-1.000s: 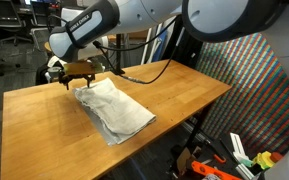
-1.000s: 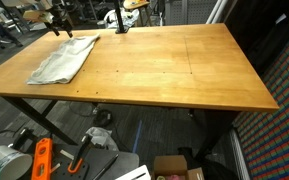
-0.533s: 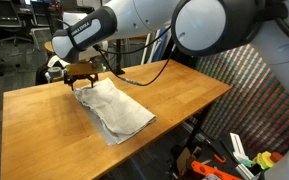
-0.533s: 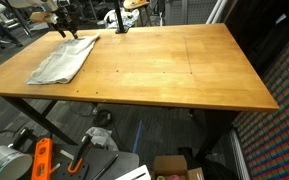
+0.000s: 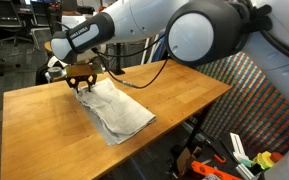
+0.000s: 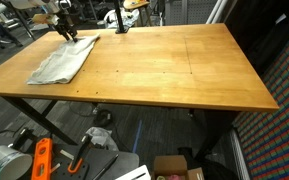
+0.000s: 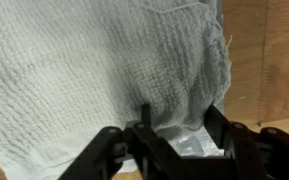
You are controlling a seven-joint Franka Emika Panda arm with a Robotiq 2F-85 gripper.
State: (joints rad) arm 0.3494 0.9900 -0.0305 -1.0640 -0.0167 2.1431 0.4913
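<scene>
The grey towel (image 5: pixel 114 108) lies flat on the wooden counter (image 5: pixel 189 92). In an exterior view its long axis runs from upper left down to lower right. The end effector (image 5: pixel 81 80) sits right over the upper-left short end, so the rest of the cloth stretches away from it towards the lower right.

In the wrist view the fingers (image 7: pixel 227 140) stand at the bottom of the frame, partway closed, with the towel's edge bunched between them. Whether they pinch it firmly yet cannot be told.

A second ago the fingers were spread wide just above that corner. They have since narrowed and dropped onto the cloth, and the towel has not shifted.
</scene>
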